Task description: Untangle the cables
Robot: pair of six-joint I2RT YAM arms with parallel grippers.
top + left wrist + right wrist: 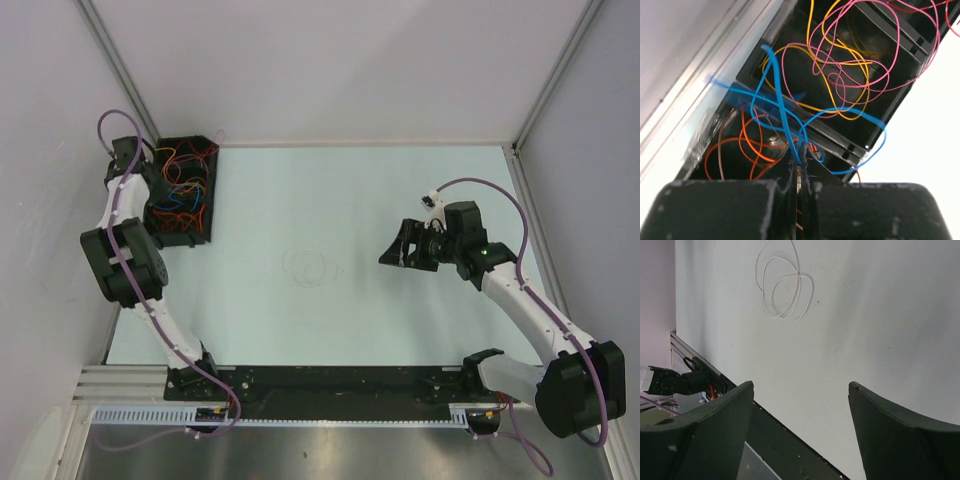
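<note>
A black tray [205, 215] at the far left holds a tangle of thin cables [180, 180], red, orange, yellow and blue. My left gripper [801, 156] is over the tray, shut on a blue cable [781, 107] that loops up from the pile among pink [860, 45], yellow [827, 85] and orange cables [747, 145]. One pale cable [310, 265] lies coiled on the table's middle; it also shows in the right wrist view [785, 287]. My right gripper [801, 387] is open and empty, held above the table to the right of that coil [398, 248].
The tray has black dividers [840, 142] between compartments. Grey walls close the left [40, 150], back and right sides. A black rail [330, 385] with the arm bases runs along the near edge.
</note>
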